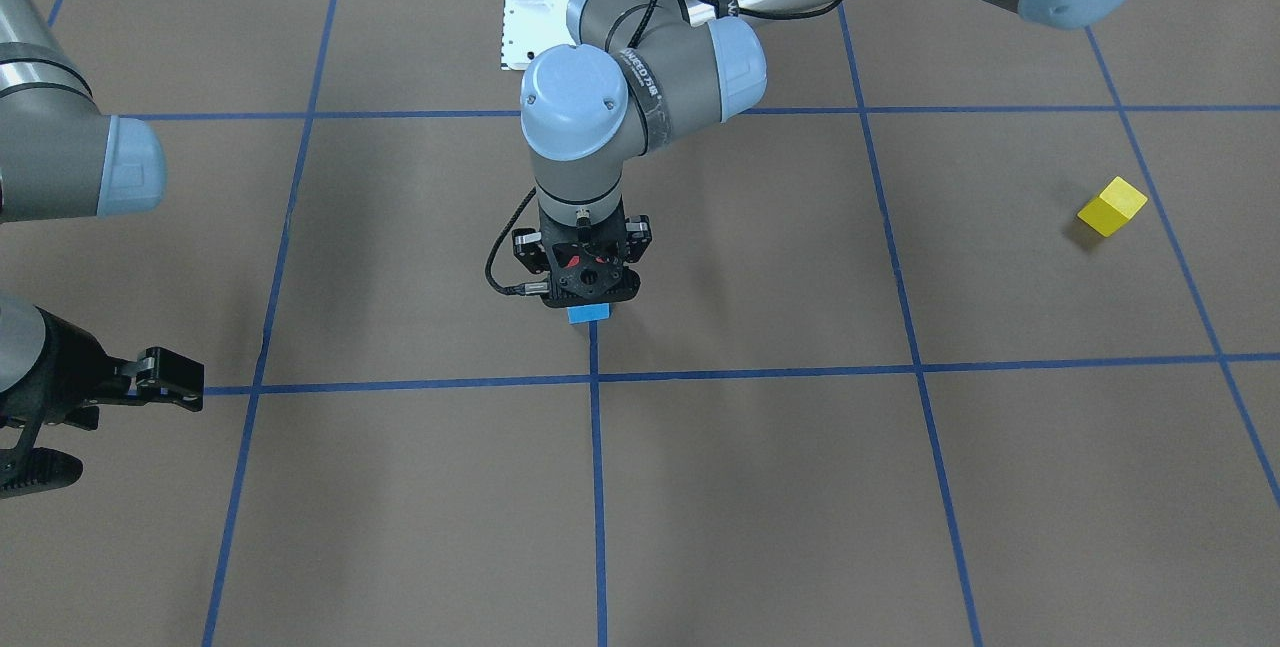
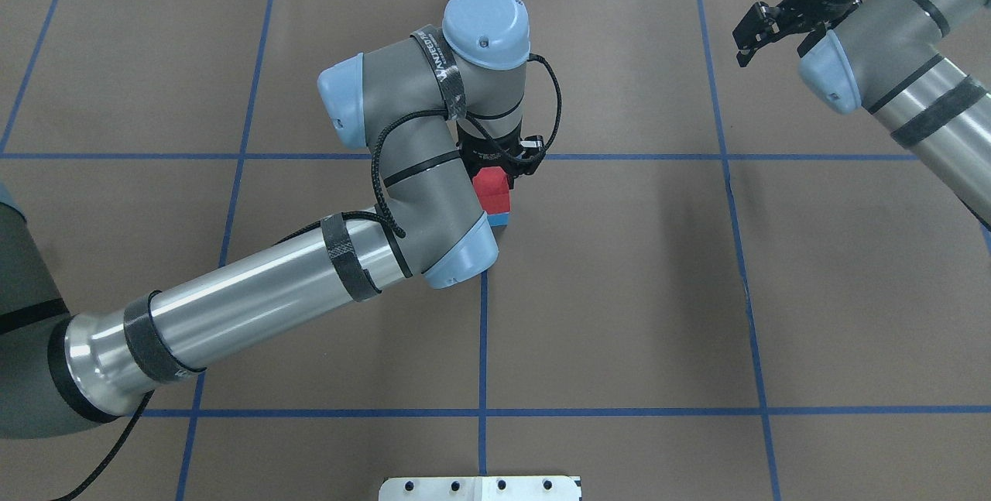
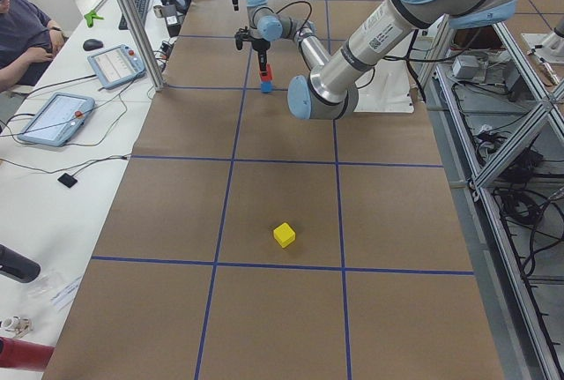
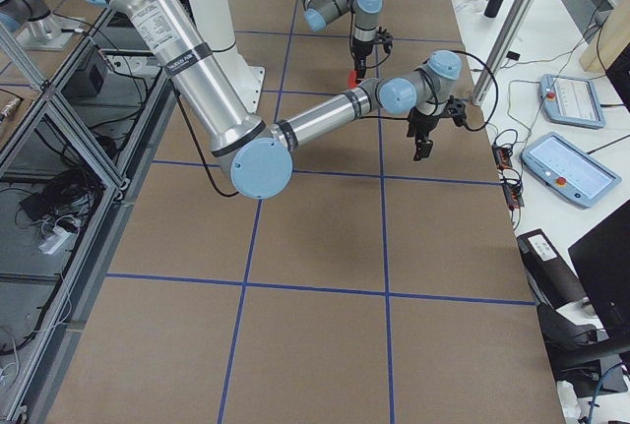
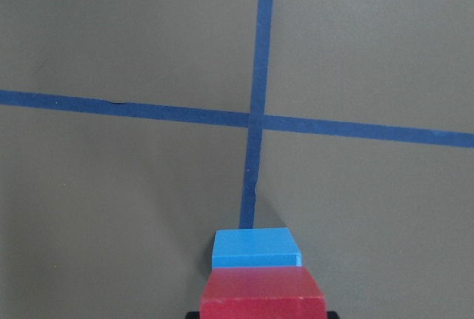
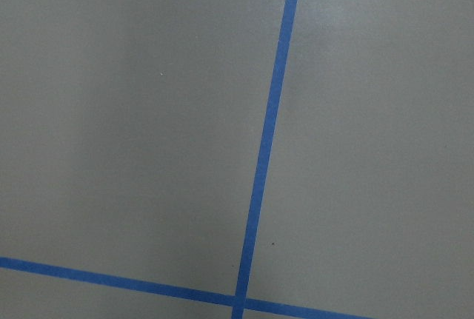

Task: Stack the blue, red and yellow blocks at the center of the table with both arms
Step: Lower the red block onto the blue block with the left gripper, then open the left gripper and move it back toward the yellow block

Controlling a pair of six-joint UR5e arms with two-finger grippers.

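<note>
My left gripper (image 1: 588, 295) points straight down over the table's centre and is opening to let go of the red block (image 2: 492, 188). The red block rests on top of the blue block (image 2: 500, 217), just beside a tape crossing. In the left wrist view the red block (image 5: 263, 293) fills the bottom edge with the blue block (image 5: 255, 249) under it. The yellow block (image 1: 1112, 206) lies alone on the robot's left side and also shows in the exterior left view (image 3: 284, 235). My right gripper (image 1: 110, 417) is open and empty, far off on the robot's right.
Brown table cover with a grid of blue tape lines (image 1: 596, 377). The left arm's forearm (image 2: 255, 292) stretches across the robot's left half of the table. The robot's white base plate (image 2: 480, 488) is at the near edge. Operators' tablets (image 3: 55, 117) lie beyond the far edge.
</note>
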